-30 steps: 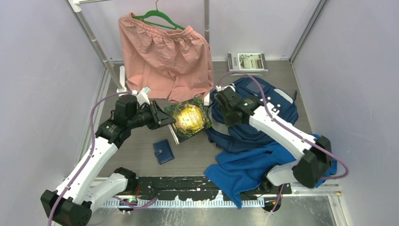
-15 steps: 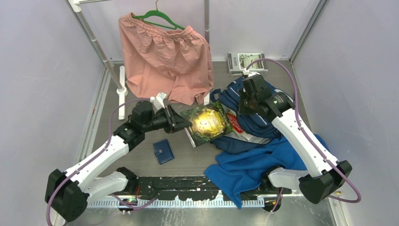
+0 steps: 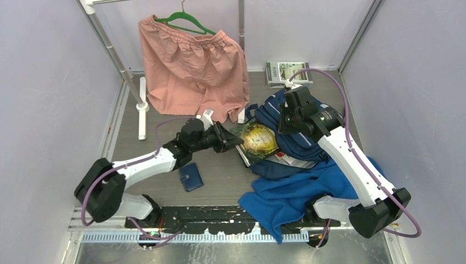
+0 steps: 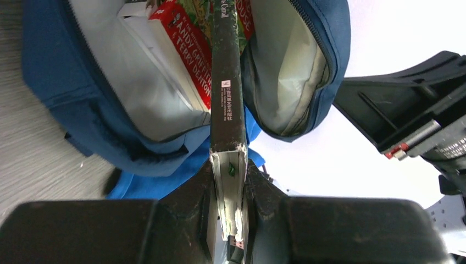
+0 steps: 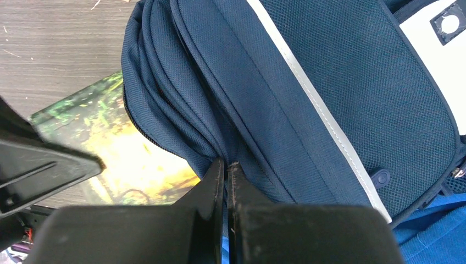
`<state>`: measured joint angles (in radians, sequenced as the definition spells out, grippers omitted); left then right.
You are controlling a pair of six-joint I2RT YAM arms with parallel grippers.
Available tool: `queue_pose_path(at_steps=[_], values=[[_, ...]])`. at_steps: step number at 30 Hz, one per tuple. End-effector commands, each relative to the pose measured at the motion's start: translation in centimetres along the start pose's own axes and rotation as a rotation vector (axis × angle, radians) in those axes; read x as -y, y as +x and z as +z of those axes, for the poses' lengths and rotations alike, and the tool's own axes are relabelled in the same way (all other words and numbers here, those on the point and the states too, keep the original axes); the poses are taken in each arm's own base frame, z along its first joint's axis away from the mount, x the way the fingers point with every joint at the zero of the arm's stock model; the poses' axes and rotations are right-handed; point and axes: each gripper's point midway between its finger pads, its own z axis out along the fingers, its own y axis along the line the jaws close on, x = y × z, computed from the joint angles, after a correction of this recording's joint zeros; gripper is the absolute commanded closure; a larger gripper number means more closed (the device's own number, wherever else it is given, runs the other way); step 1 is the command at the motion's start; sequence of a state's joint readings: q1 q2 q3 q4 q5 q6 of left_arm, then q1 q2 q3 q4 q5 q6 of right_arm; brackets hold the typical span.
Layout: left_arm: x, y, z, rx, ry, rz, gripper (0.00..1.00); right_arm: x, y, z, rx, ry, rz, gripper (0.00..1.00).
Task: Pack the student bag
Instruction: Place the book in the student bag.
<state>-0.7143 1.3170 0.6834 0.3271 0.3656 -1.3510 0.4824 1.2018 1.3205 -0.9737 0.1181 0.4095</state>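
Observation:
The navy student bag (image 3: 308, 124) lies at centre right, its mouth facing left. My right gripper (image 3: 287, 122) is shut on a fold of the bag's upper fabric (image 5: 220, 148) and holds the mouth lifted open. My left gripper (image 3: 233, 144) is shut on a green and gold book (image 3: 259, 140), gripping its near edge (image 4: 228, 181). The book's far end is inside the bag's opening (image 4: 165, 99), beside a red book (image 4: 189, 49) lying in the bag.
A small navy wallet (image 3: 190, 176) lies on the table near the left arm. A royal-blue cloth (image 3: 291, 192) is spread in front of the bag. Pink shorts (image 3: 192, 66) hang on a rack at the back. Books (image 3: 288, 72) lie at the back right.
My left gripper has carried the green book rightwards, from beside the bag into its mouth. My right gripper rose, lifting the bag's flap, then held still.

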Motion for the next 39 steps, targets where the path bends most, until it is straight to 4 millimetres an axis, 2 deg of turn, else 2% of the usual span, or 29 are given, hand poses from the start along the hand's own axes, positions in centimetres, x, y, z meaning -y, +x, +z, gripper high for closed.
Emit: queue_pose_path(at_steps=[1, 5, 9, 13, 16, 17, 18, 19, 20, 23, 24, 25, 27, 28, 30, 31, 36, 39], values=[[8.8, -1.0, 1.8, 0.069, 0.285, 0.081, 1.0, -2.2, -2.9, -3.0, 0.117, -0.114, 0.066, 0.99], [8.5, 0.7, 6.0, 0.061, 0.272, 0.106, 1.0, -2.5, -3.2, -3.1, 0.126, -0.128, 0.078, 0.99], [8.2, 0.7, 9.6, 0.076, 0.314, 0.065, 1.0, -2.7, -3.3, -3.5, 0.132, -0.142, 0.088, 0.99], [6.7, 1.0, 13.4, 0.046, 0.307, 0.032, 1.0, -2.7, -3.3, -3.7, 0.136, -0.141, 0.087, 0.99], [6.7, 1.7, 15.2, 0.016, 0.331, 0.014, 1.0, -2.2, -3.2, -3.9, 0.137, -0.124, 0.084, 0.99], [6.4, 2.0, 15.6, 0.001, 0.323, 0.017, 0.96, -2.1, -3.1, -4.0, 0.138, -0.121, 0.083, 0.99], [6.0, 2.2, 15.9, -0.015, 0.306, 0.017, 0.83, -1.9, -3.1, -4.0, 0.139, -0.114, 0.083, 0.99], [5.6, 2.3, 15.9, -0.018, 0.291, 0.02, 0.73, -1.8, -3.0, -4.0, 0.141, -0.108, 0.081, 0.99], [5.1, 2.5, 15.7, -0.017, 0.273, 0.022, 0.59, -1.6, -3.0, -4.0, 0.141, -0.099, 0.08, 0.99], [4.2, 2.3, 14.2, 0.008, 0.221, 0.05, 0.24, -1.1, -2.8, -3.7, 0.143, -0.071, 0.08, 0.99], [3.5, 2.5, 13.8, 0.006, 0.185, 0.055, 0.09, -0.9, -2.8, -3.6, 0.144, -0.061, 0.08, 0.99], [3.0, 2.6, 13.4, 0.0, 0.156, 0.061, 0.02, -0.7, -2.8, -3.4, 0.144, -0.05, 0.082, 0.99], [2.6, 3.2, 12.4, -0.022, 0.135, 0.075, 0.0, -0.3, -2.8, -3.1, 0.144, -0.026, 0.088, 0.97], [2.1, 3.6, 11.9, -0.037, 0.121, 0.074, 0.0, -0.1, -2.7, -2.9, 0.139, -0.013, 0.089, 0.86], [1.3, 4.4, 10.7, -0.072, 0.089, 0.074, 0.0, 0.4, -2.5, -2.7, 0.129, 0.012, 0.088, 0.52], [1.0, 4.8, 10.0, -0.087, 0.071, 0.079, 0.0, 0.6, -2.4, -2.6, 0.128, 0.022, 0.088, 0.47], [-2.1, 6.5, 5.7, -0.145, -0.061, 0.12, 0.0, 1.5, -3.2, -3.6, 0.191, 0.054, 0.104, 0.3], [-3.4, 7.4, 3.0, -0.176, -0.108, 0.157, 0.02, 2.1, -4.4, -3.5, 0.231, 0.081, 0.127, 0.28]])
